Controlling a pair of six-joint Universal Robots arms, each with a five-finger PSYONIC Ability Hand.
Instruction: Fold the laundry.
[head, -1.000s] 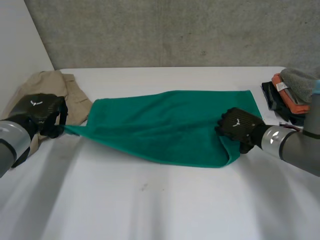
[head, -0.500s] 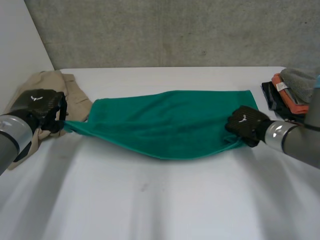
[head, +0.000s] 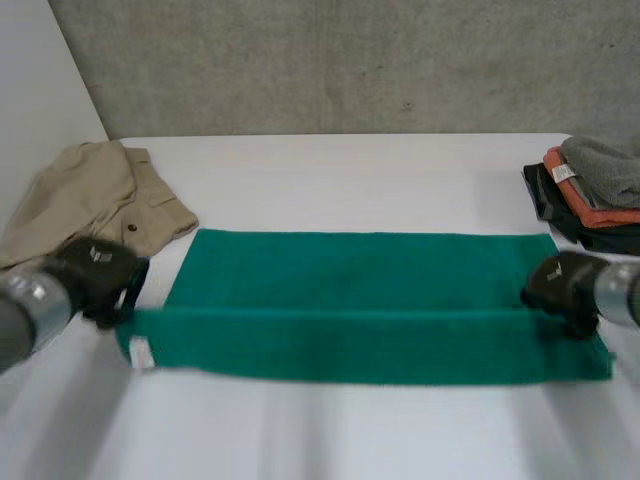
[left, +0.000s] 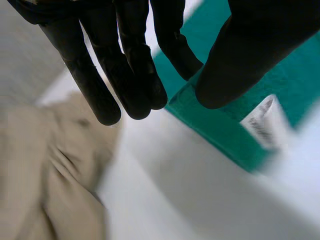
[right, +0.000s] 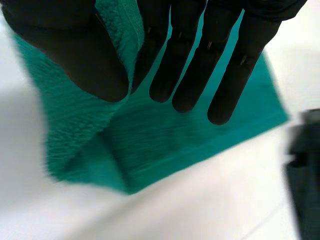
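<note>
As the green towel (head: 360, 300) lies stretched flat on the table (head: 330, 170), one short end just beside the pile of folded clothes (head: 590, 195), I judge we are in the first lengthwise fold. The right hand (head: 560, 285), at the end nearest the pile, pinches the towel between thumb and straight fingers. The left hand (head: 98, 283), at the end farthest from the pile, pinches its edge likewise. Next, both hands must carry their edges across together and level, so the layers meet squarely.
</note>
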